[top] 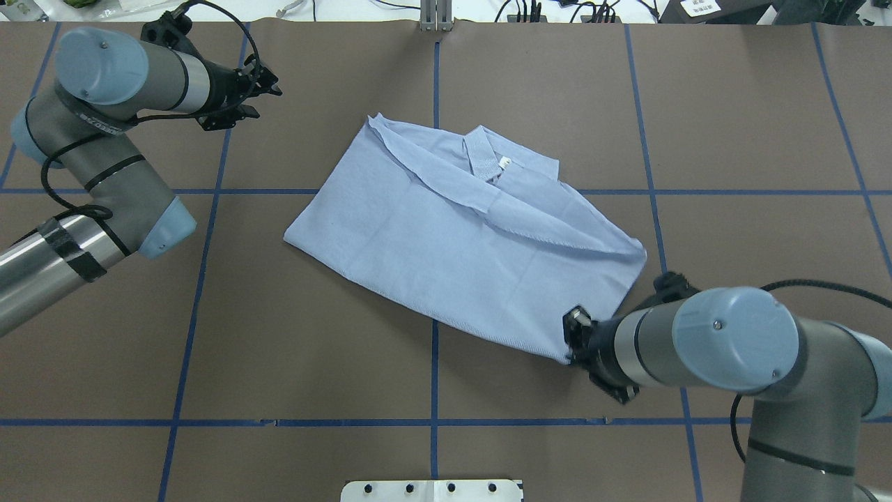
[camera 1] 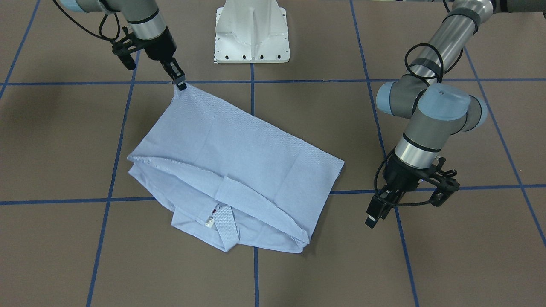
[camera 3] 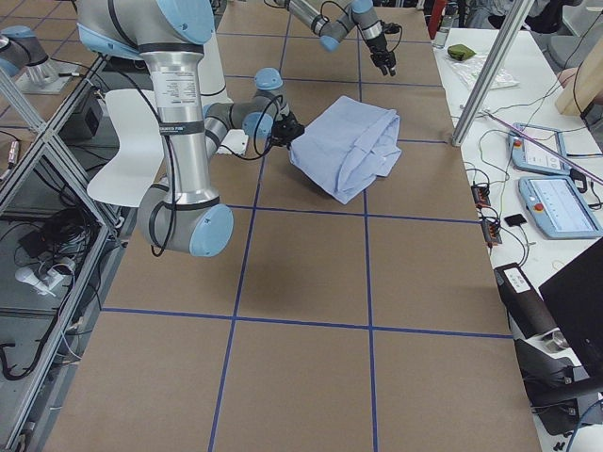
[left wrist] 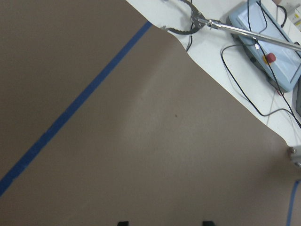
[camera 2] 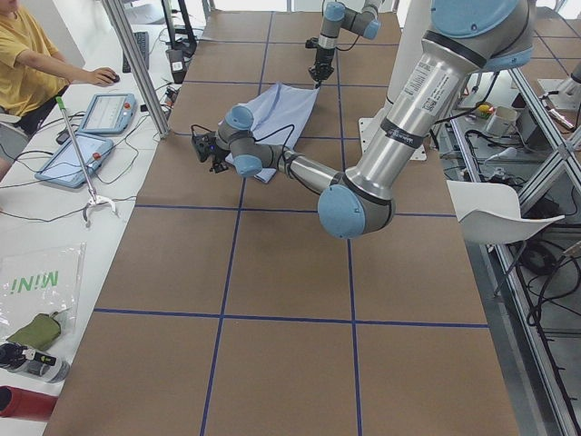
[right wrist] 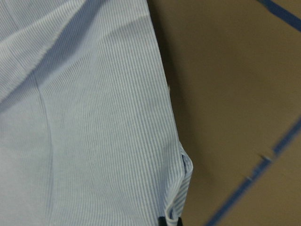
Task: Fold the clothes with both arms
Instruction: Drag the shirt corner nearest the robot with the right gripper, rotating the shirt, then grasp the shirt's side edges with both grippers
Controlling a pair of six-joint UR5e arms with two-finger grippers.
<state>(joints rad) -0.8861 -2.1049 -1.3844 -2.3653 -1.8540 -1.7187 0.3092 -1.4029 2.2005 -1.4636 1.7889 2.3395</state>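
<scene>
The light blue striped shirt (camera 1: pixel 239 162) lies partly folded on the brown table, collar toward the operators' side (top: pixel 488 157). My right gripper (camera 1: pixel 181 83) is shut on the shirt's hem corner near the robot's side; it also shows in the overhead view (top: pixel 575 338). The right wrist view shows the pinched corner of the shirt (right wrist: pixel 176 188) at its bottom edge. My left gripper (camera 1: pixel 375 215) is open and empty, clear of the shirt, over bare table beside its far corner (top: pixel 268 87). In the left wrist view its fingertips (left wrist: pixel 122 222) stand apart with only table between them.
The white pedestal base (camera 1: pixel 251 32) stands at the robot's side. Blue tape lines (top: pixel 433 362) grid the table. Beyond the far edge are tablets (camera 2: pixel 104 113), cables, a pendant (left wrist: pixel 268 52) and a seated person (camera 2: pixel 23 64).
</scene>
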